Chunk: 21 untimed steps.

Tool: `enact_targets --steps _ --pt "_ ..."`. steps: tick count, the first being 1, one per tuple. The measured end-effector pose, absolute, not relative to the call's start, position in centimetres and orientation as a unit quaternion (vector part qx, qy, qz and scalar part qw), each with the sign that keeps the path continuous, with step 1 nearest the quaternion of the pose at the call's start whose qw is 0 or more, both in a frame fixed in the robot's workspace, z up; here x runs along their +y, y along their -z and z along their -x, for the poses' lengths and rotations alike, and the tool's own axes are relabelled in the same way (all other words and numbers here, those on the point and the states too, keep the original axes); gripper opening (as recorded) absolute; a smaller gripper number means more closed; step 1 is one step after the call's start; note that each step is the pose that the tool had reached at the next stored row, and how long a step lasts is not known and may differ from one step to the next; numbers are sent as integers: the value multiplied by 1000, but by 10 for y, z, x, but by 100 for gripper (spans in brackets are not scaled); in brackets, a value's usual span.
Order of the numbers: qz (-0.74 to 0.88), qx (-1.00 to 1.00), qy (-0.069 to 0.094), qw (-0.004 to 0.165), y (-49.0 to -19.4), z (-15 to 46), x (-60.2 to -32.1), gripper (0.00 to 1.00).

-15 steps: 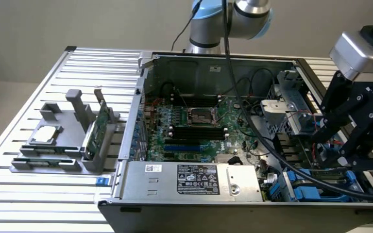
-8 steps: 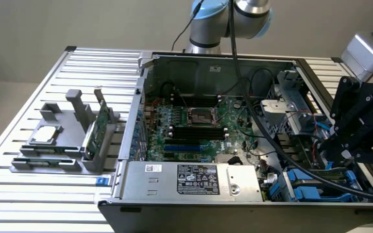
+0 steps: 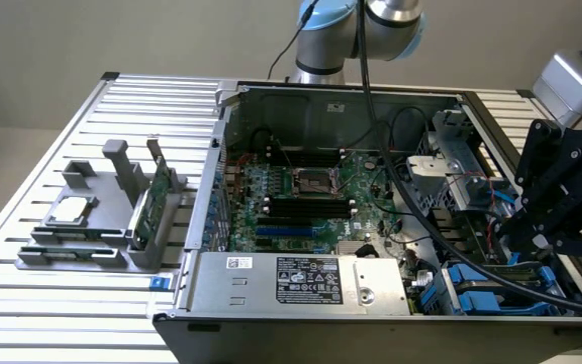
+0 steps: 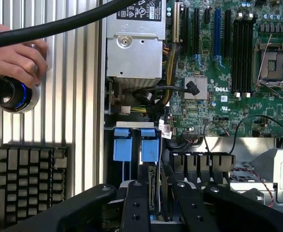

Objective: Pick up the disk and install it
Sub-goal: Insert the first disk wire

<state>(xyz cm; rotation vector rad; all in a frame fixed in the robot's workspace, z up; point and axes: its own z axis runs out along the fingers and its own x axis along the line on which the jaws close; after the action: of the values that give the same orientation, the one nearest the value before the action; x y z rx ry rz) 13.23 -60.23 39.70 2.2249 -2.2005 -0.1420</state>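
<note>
Slatted aluminium tabletop (image 3: 28, 227) carries the open computer case (image 3: 301, 106), where my gripper (image 4: 158, 186) is clamped on the disk (image 4: 154, 193), edge-on just beside the blue caddy tabs (image 4: 122, 144), so a skewed grip could jam it there, or my thick black cable (image 4: 59, 25) could snag.

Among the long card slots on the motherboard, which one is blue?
The single blue slot, which lies between the silver power supply and the black memory slots. The card slots right beside it are black.
</note>
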Motion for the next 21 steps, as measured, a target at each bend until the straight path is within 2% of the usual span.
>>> enact_targets --steps 21 --pt "-653 -756 45 1 -397 -132 -602 25"
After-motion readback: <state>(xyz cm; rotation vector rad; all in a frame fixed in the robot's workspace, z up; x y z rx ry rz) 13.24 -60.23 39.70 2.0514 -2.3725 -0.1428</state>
